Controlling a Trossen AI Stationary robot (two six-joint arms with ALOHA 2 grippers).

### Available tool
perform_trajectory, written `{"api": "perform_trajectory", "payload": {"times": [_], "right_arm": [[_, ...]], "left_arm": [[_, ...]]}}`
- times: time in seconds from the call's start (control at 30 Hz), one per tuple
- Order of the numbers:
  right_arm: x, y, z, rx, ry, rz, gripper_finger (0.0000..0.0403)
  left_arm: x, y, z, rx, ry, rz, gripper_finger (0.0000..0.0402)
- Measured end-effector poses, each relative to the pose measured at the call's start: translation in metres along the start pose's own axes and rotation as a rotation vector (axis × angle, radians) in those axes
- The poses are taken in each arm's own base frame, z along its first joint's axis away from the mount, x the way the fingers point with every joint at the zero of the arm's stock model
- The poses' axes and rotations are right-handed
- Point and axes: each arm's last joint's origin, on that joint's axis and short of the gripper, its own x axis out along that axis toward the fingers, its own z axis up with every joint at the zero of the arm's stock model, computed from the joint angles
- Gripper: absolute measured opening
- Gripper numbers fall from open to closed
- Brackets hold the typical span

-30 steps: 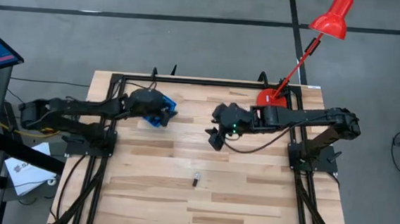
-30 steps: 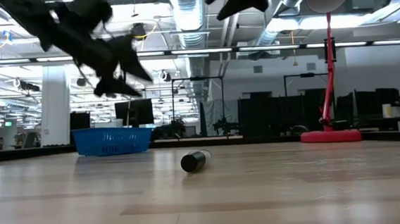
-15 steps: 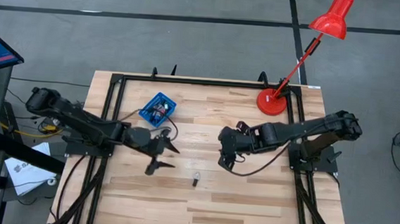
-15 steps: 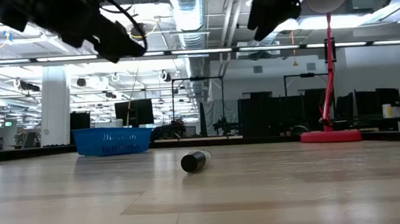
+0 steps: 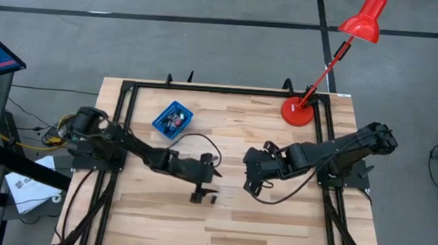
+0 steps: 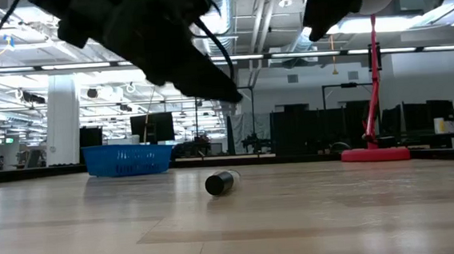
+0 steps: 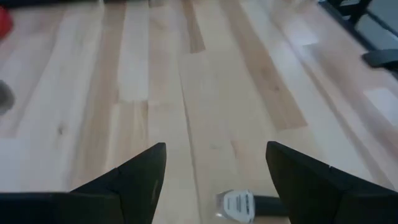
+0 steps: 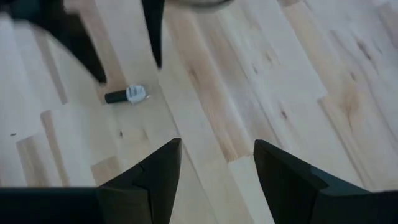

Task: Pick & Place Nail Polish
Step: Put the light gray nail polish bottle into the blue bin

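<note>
One nail polish bottle [image 5: 214,198] lies on its side on the wooden table, with a clear glass body [image 7: 238,203] and a dark cap [image 8: 115,96]; it also shows in the low view [image 6: 221,183]. My left gripper [image 5: 207,185] is open and hovers just above and beside it; in the left wrist view [image 7: 216,149] the bottle lies ahead between the fingers, untouched. My right gripper [image 5: 252,179] is open and empty, above the table to the bottle's right [image 8: 217,144]. Several more bottles lie in the blue bin [image 5: 162,123].
The blue bin [image 6: 129,159] stands at the table's far left. A red desk lamp's base [image 5: 297,111] sits at the far right, with its pole [image 6: 372,85] rising. Bare wood lies around the bottle toward the near edge.
My left gripper has swung away from over the blue bin toward the table's near edge and right, and has come down close to the lying bottle. My right gripper has moved toward the near edge. The bottle has stayed where it was.
</note>
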Motion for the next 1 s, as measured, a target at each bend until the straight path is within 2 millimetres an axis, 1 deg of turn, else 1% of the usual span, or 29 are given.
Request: {"api": "perform_trajectory", "payload": {"times": [0.13, 0.27, 0.4, 0.5, 0.67, 0.77, 0.87, 1.0], "right_arm": [[-0.002, 0.004, -0.004, -0.014, -0.017, -0.026, 0.0195], [-0.003, 0.006, -0.006, -0.010, -0.034, -0.038, 0.0194], [-0.003, 0.005, -0.005, -0.006, -0.038, -0.042, 0.0190], [-0.004, 0.005, -0.005, 0.002, -0.039, -0.043, 0.0190], [-0.004, 0.006, -0.004, 0.006, -0.048, -0.040, 0.0189], [-0.004, 0.006, -0.004, 0.006, -0.048, -0.040, 0.0188], [-0.004, 0.006, -0.004, 0.006, -0.048, -0.041, 0.0188], [-0.004, 0.005, -0.004, 0.005, -0.049, -0.043, 0.0188]], "left_arm": [[0.018, -0.012, -0.008, -0.051, 0.041, 0.056, 0.0271], [0.028, -0.029, -0.020, -0.118, 0.074, 0.093, 0.0271], [0.032, -0.048, -0.025, -0.160, 0.072, 0.128, 0.0271], [0.032, -0.058, -0.028, -0.174, 0.058, 0.190, 0.0271], [0.037, -0.064, -0.040, -0.220, 0.067, 0.257, 0.0269], [0.041, -0.064, -0.047, -0.244, 0.084, 0.275, 0.0269], [0.044, -0.063, -0.050, -0.262, 0.083, 0.286, 0.0269], [0.043, -0.062, -0.053, -0.239, 0.126, 0.324, 0.0269]]}}
